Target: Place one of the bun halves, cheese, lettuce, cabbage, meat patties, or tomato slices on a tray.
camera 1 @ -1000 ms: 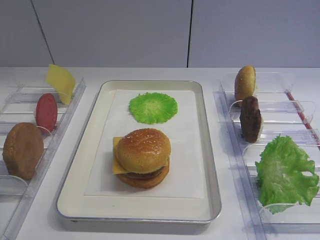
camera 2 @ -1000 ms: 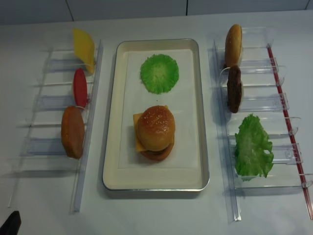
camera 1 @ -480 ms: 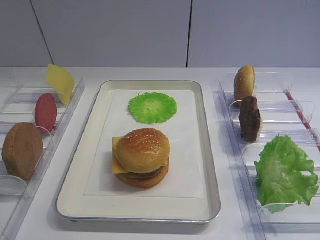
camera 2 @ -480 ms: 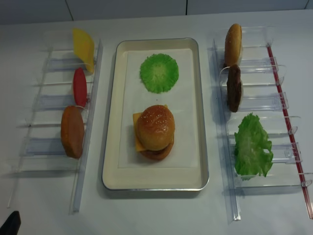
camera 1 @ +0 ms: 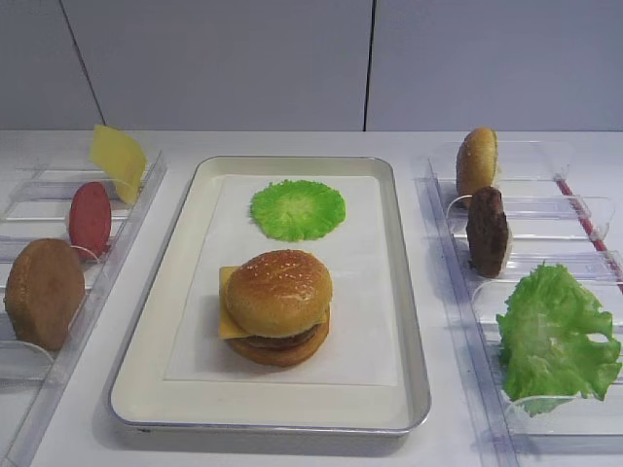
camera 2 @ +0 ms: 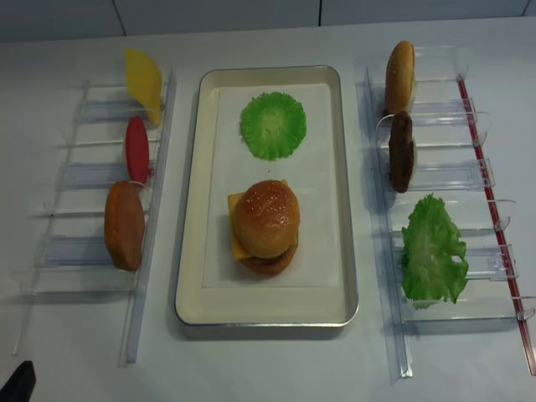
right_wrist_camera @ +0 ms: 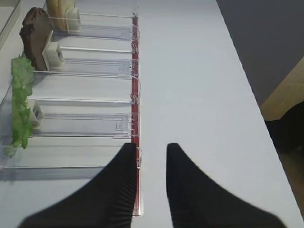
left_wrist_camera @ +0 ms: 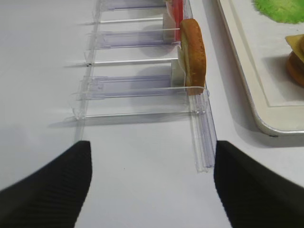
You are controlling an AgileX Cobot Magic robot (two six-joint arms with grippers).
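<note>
The silver tray (camera 1: 409,292) holds a green cabbage disc (camera 1: 297,209) at its far end. Nearer lies a stack topped by the sesame bun half (camera 1: 278,292), with cheese (camera 1: 226,316) sticking out below it. Another cheese slice (camera 1: 119,161) and a tomato slice (camera 1: 90,219) stand in the left rack. A meat patty (camera 1: 487,232) and lettuce (camera 1: 555,336) stand in the right rack. My left gripper (left_wrist_camera: 152,145) is open over bare table near the left rack's end. My right gripper (right_wrist_camera: 150,145) is partly open and empty beside the right rack's red edge.
A darker brown bun (camera 1: 44,292) stands in the clear left rack (left_wrist_camera: 142,85), and a pale bun (camera 1: 477,161) at the far end of the right rack (right_wrist_camera: 95,123). White table surrounds both racks. The table's right edge (right_wrist_camera: 247,80) runs close to my right gripper.
</note>
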